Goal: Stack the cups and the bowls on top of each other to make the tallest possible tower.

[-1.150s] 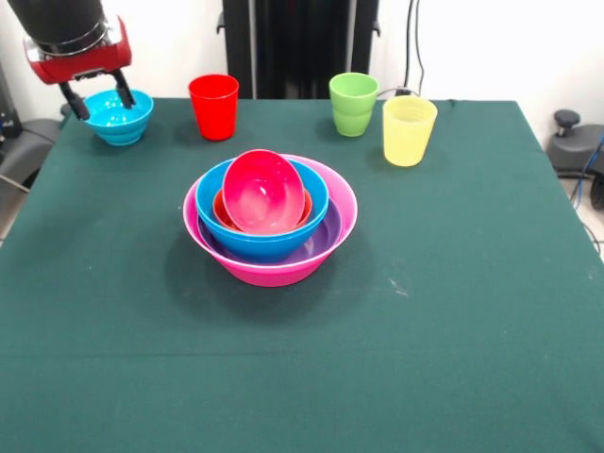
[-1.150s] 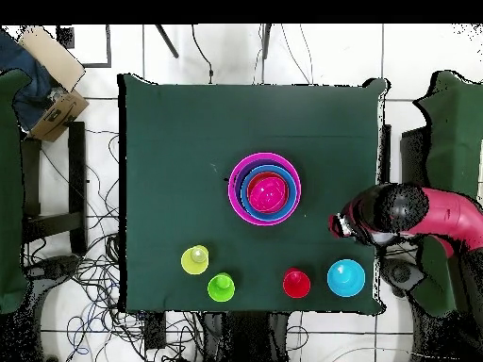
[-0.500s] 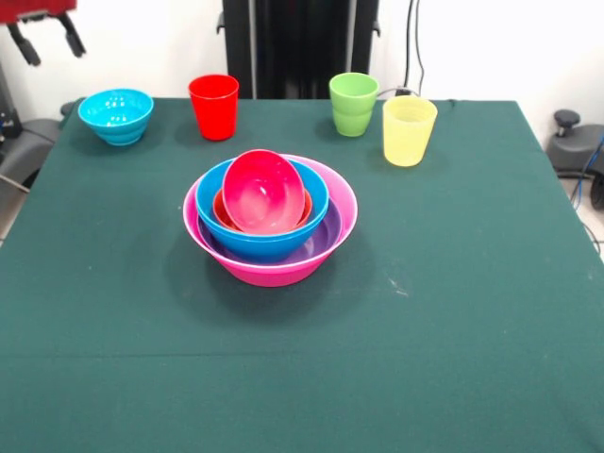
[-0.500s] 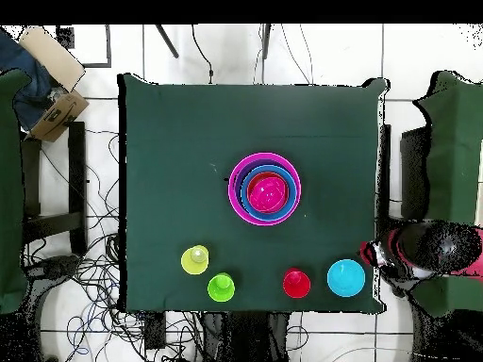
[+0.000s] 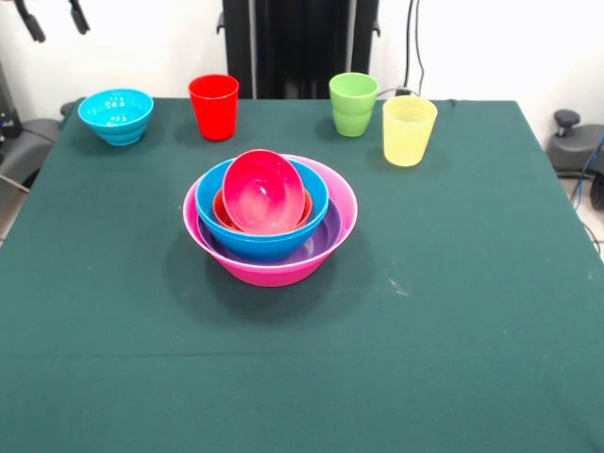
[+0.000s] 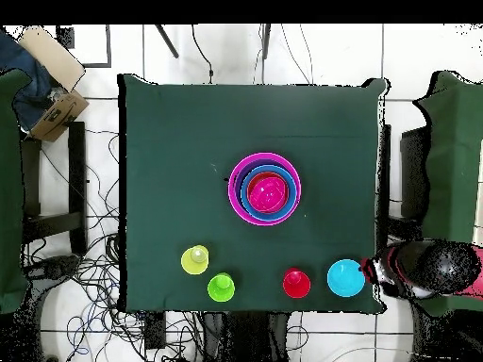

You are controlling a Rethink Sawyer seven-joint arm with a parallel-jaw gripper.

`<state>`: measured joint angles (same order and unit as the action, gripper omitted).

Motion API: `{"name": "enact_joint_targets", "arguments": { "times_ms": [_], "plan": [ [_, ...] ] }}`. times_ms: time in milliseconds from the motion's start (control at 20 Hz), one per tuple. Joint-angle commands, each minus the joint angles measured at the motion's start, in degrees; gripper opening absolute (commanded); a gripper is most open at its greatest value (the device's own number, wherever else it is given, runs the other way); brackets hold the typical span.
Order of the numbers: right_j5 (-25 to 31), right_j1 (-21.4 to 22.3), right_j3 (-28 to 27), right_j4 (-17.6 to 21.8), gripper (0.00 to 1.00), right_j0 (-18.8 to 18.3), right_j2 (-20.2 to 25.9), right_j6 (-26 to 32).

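The tower stands mid-table: a large pink bowl [image 5: 274, 272] holds a purple bowl [image 5: 326, 236], a blue bowl [image 5: 269, 245], an orange bowl [image 5: 220, 209] and a tilted magenta bowl [image 5: 262, 192] on top. From above the tower [image 6: 234, 189] shows as nested rings. A cyan bowl [image 5: 116, 115] [image 6: 346, 277] sits alone at a table corner. Along the same edge stand the red cup [image 5: 214, 106] [image 6: 296, 283], green cup [image 5: 354, 104] [image 6: 221, 287] and yellow cup [image 5: 409, 130] [image 6: 195, 259]. My gripper [image 5: 54, 17] [image 6: 382, 271] hangs open and empty, high above and just off the table beside the cyan bowl.
A dark green cloth covers the table [image 5: 453, 311]. Off the table are a cardboard box [image 6: 52, 108], green-covered tables [image 6: 453, 141] at the sides and tangled cables [image 6: 94, 311] on the floor.
My gripper rose from high above the table near the cyan bowl, up and off past the table's edge. The cyan bowl stays on the table. Nothing else moved.
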<state>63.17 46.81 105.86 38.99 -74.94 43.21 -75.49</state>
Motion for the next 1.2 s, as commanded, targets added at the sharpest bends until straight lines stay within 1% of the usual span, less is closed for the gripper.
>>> {"name": "enact_joint_targets", "arguments": {
  "times_ms": [50, 300, 600, 700, 800, 900, 1000, 1150, 1200],
  "plan": [
    [-12.06, 1.0, 14.53, 3.68, 1.0, -4.79, 3.04, 10.45],
    [-15.12, -0.18, 16.0, 6.12, 1.0, -5.67, 2.3, 8.82],
    [-13.67, -4.37, 11.61, 7.92, 1.0, -3.19, 0.29, 7.74],
    [-14.01, -5.99, 10.3, 9.71, 1.0, -2.47, -0.67, 7.28],
    [-15.14, -8.43, 9.12, 11.51, 1.0, -2.57, -1.29, 7.55],
    [-16.75, -11.96, 7.46, 13.12, 1.0, -2.79, -2.04, 7.6],
    [-17.91, -15.28, 5.43, 15.47, 1.0, -2.12, -3.15, 7.05],
    [-17.98, -19.4, 2.19, 16.44, 1.0, -1.65, -3.74, 7.16],
    [-17.61, -20.14, 1.46, 16.37, 1.0, -1.6, -3.67, 7.51]
  ]
}}
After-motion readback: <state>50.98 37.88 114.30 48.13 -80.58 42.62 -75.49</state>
